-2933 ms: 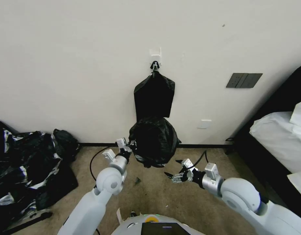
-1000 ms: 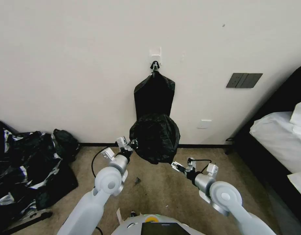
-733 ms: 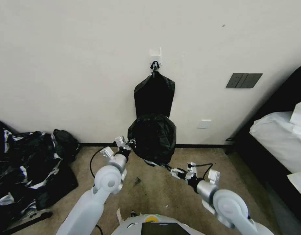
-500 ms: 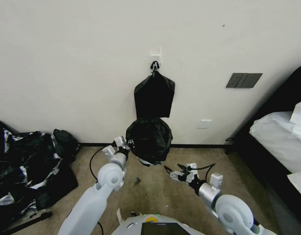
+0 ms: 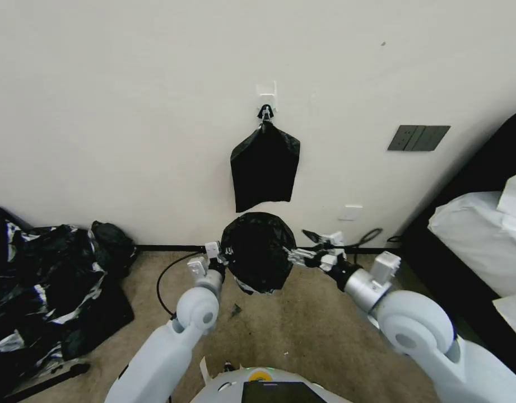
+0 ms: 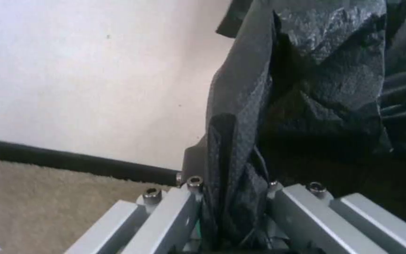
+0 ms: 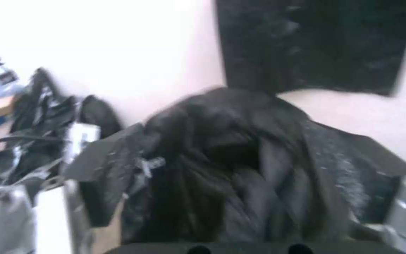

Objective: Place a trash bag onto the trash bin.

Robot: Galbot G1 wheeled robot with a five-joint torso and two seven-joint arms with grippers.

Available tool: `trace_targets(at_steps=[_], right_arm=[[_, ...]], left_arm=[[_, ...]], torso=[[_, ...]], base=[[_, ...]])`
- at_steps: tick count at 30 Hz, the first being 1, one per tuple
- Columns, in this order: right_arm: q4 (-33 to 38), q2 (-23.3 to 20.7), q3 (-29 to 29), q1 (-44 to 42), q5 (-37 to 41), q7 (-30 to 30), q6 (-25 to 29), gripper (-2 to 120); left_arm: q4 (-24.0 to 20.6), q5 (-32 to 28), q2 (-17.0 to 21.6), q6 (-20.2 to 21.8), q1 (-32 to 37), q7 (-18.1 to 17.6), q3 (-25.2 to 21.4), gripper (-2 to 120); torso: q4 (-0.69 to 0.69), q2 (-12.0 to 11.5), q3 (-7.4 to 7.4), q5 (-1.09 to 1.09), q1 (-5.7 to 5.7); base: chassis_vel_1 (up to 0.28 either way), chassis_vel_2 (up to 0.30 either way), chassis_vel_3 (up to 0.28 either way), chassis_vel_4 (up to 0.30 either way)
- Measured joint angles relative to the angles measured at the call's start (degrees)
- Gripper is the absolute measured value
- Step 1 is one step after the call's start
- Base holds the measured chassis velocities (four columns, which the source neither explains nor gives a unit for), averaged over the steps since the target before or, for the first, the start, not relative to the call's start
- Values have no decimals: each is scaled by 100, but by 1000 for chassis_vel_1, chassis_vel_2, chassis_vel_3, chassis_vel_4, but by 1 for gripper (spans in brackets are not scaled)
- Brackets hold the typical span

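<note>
Holding the thin glossy black plastic trash bag (image 5: 258,258) over the trash bin, my left gripper (image 5: 219,253) is clenched on a fold at the bag's left edge; through the left wrist camera I see a pleat of black film (image 6: 231,169) pinched between the two grey metal fingers (image 6: 165,215). The bag balloons out round and crumpled in front of the cream wall (image 5: 129,112), over the bin on the beige carpet (image 5: 280,330).

My right gripper (image 5: 303,250) sits at the bag's right edge with its fingers spread; one dark tip points up and away from the plastic, and I cannot tell whether the other touches it. From the right wrist camera the bag (image 7: 240,165) bulges close ahead, blurred.

Just above the bag, apart from it, a flat rectangular black bundle (image 5: 265,168) hangs from a white wall hook (image 5: 266,101) by its knotted top. A big heap of black plastic (image 5: 50,285) lies on the floor well off to my left. A bed with white linen (image 5: 482,235) stands along my right.
</note>
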Motion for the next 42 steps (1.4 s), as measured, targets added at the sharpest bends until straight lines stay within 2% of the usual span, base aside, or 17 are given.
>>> trace_targets(at_steps=[1, 2, 3, 4, 5, 6, 9, 10, 11, 14, 16, 19, 20, 22, 32, 42], right_arm=[[0, 0, 0, 0, 0, 0, 0, 85], [-58, -11, -339, 321, 11, 127, -146, 80], [-158, 47, -902, 778, 69, 518, -333, 72], [-158, 47, -902, 778, 69, 518, -333, 72], [-305, 245, -1634, 1302, 206, 1114, -565, 60], [-377, 357, -1943, 1492, 274, 1370, -639, 55], [-517, 515, -2389, 1739, 338, 1714, -714, 48], [-655, 660, -2696, 1938, 439, 1988, -805, 39], [-655, 660, -2696, 1938, 439, 1988, -805, 39], [-950, 931, -3005, 2210, 691, 2438, -912, 26], [-1019, 976, -3040, 2252, 703, 2506, -917, 22], [-1201, 1135, -3208, 2416, 742, 2730, -915, 9], [-1201, 1135, -3208, 2416, 742, 2730, -915, 9], [-1353, 1281, -3396, 2551, 769, 2938, -904, 0], [-1977, 1615, -3729, 2844, 585, 3151, -858, 0], [-2489, 1690, -3834, 2923, 421, 3188, -828, 0]], left_arm=[[0, 0, 0, 0, 0, 0, 0, 3], [6, 194, -3, -20, 37, 36, 46, 3], [7, 492, -6, -82, 88, 76, 117, 3], [7, 492, -6, -82, 88, 76, 117, 3], [7, 750, -4, -125, 135, 94, 191, 3], [2, 849, -2, -135, 147, 102, 216, 3], [-15, 1032, 11, -177, 171, 134, 248, 3], [-29, 1220, 21, -221, 193, 177, 280, 3], [-29, 1220, 21, -221, 193, 177, 280, 3], [-58, 1549, 19, -301, 238, 262, 340, 3], [-62, 1628, 18, -321, 248, 280, 351, 3], [-63, 1877, 8, -398, 283, 352, 404, 3], [-63, 1877, 8, -398, 283, 352, 404, 3], [-63, 1959, -6, -417, 293, 386, 435, 3], [-190, 2047, 2, -430, 406, 443, 435, 3], [-300, 2099, -20, -439, 470, 519, 441, 3]], torso=[[0, 0, 0, 0, 0], [0, 0, 0, 0, 0], [0, 0, 0, 1, 0], [0, 0, 0, 1, 0], [0, 0, 0, 1, 0], [0, 0, 0, 0, 0], [0, 0, 0, 1, 0], [0, 0, 0, 0, 0], [0, 0, 0, 0, 0], [0, 0, 0, 0, 0], [0, 0, 0, 0, 0], [-1, 0, 0, 0, 0], [-1, 0, 0, 0, 0], [0, 0, 0, 0, 0], [0, 0, 0, 1, 0], [0, 0, 0, 1, 0]], base=[[0, 0, 0, 0], [0, 0, 0, 0], [0, 0, 0, 0], [0, 0, 0, 0], [0, 0, 0, 0], [0, 0, 0, 0], [0, 0, 0, 0], [0, 0, 0, 0], [0, 0, 0, 0], [0, 0, 0, 0], [0, 0, 0, 0], [0, 0, 0, 0], [0, 0, 0, 0], [0, 0, 0, 0], [0, 0, 0, 0], [0, 0, 0, 0]])
